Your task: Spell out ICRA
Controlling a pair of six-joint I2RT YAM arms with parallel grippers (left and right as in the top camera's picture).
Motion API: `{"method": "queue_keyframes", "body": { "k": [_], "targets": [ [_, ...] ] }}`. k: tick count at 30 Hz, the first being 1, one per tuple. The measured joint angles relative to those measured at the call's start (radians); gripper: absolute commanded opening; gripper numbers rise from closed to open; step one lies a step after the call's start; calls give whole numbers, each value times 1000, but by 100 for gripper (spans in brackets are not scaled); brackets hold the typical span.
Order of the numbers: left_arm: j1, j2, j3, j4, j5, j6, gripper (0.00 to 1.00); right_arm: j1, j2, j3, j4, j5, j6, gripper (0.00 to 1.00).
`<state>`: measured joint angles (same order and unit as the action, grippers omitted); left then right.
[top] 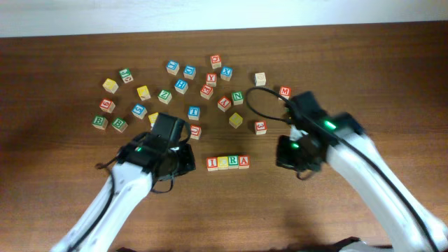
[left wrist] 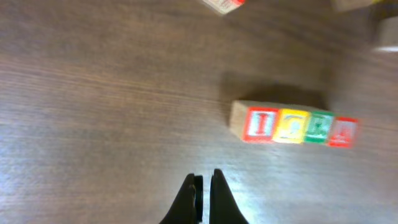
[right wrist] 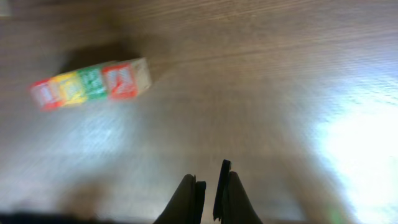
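Observation:
Four wooden cubes lie side by side in a row at the front middle of the table: red I (top: 213,163), yellow C (top: 223,163), green R (top: 233,162), red A (top: 243,162). In the left wrist view the row shows as I (left wrist: 258,124), C (left wrist: 291,126), R (left wrist: 319,127), A (left wrist: 343,132). The right wrist view shows it blurred, with A (right wrist: 121,81) nearest and I (right wrist: 45,94) farthest. My left gripper (top: 186,161) (left wrist: 204,177) is shut and empty, left of the row. My right gripper (top: 283,157) (right wrist: 209,174) is shut and empty, right of it. Neither touches a cube.
Several other letter cubes are scattered behind the row, the closest being a red one (top: 194,131), a yellow one (top: 236,120) and a red one (top: 260,127). A black cable loop (top: 253,105) arcs over the table by the right arm.

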<state>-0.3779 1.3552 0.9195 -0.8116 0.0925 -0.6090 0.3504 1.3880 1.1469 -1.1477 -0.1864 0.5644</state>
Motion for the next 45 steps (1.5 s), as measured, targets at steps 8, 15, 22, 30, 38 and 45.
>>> {"method": "queue_keyframes", "body": {
  "k": [8,15,22,30,38,45],
  "targets": [
    [2,-336,0,-199,-1,0,47,0,-549,-30,-258,51,-3,98],
    [2,-348,0,-199,-4,7,99,0,-654,-56,-266,59,-3,98],
    [2,-348,0,-199,-4,7,99,0,-654,-57,-266,59,-3,98],
    [2,-348,0,-199,-4,7,99,-23,-672,-61,-262,63,-3,98],
    [2,-348,-1,-201,-4,7,99,-238,-1113,-455,293,45,-268,98],
    [2,-348,-2,-199,-4,7,99,-312,-1364,-873,689,37,-446,98]
  ]
}}
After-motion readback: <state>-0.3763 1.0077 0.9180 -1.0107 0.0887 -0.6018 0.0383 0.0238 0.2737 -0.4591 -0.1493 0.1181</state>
